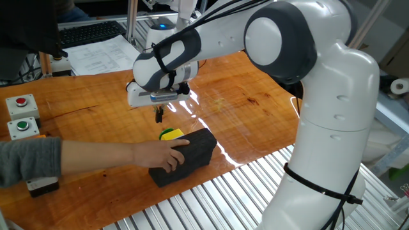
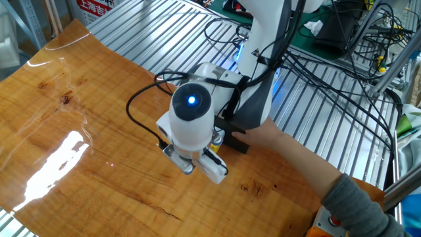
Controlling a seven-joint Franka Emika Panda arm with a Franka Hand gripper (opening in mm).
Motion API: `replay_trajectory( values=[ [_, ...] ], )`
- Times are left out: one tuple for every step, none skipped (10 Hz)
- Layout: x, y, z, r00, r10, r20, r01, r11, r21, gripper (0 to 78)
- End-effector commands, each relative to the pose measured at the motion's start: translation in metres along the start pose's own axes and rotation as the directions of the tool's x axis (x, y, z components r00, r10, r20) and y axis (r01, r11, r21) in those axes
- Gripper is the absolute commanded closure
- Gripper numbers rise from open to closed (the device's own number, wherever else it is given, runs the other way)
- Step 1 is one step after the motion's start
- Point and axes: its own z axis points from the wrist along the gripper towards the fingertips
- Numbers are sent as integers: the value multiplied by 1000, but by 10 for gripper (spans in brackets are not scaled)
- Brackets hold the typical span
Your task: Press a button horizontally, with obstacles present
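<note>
While no brand name can be read anywhere, red characters on a white sign (image 2: 99, 6) sit at the top edge of the other fixed view, too cut off to make out, and printed sheets (image 1: 99, 54) beyond the table's far-left edge are too small to read.

Left side, one fixed view: two grey boxes, one with a red round button (image 1: 22, 101), one with a green round button (image 1: 23, 125), at the left edge of the table. A grey-sleeved person's hand (image 1: 163, 153) reaches in from the left and rests on the black block (image 1: 192, 155).

Surface: glossy, varnished wooden table (image 1: 255, 108) with strong window glare; ribbed metal decking (image 1: 211, 198) runs along its near edge. Keyboard (image 1: 89, 30) on a desk behind.

Button (image 1: 171, 134): yellow with a green part, near the table's near edge, touching the far-left side of the black block; mostly hidden in the other fixed view.

Gripper (image 1: 158, 115): hangs above the table just behind the button, apart from it, pointing down. Fingertips are small and dark; the jaws are closed, and nothing is seen held. In the other fixed view the wrist housing with its blue light (image 2: 191, 101) hides the fingers.

Right: white arm body cut off by the frame; cable tangle (image 2: 342, 72) over decking.
</note>
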Motion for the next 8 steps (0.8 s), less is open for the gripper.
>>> replay_trajectory(
  values=[
    [0,2,15,995,-26,-97,30,999,42,776],
    [0,2,17,993,-23,-112,28,999,46,776],
    [1,2,17,990,-17,-139,25,998,52,776],
    [3,1,18,989,-15,-150,25,998,62,776],
    [4,1,19,988,-15,-152,25,998,65,776],
    [8,0,21,987,-17,-159,28,997,70,776],
    [10,-1,22,987,-19,-161,30,997,71,776],
    [11,-1,23,984,-19,-176,32,997,73,776]
  ],
)
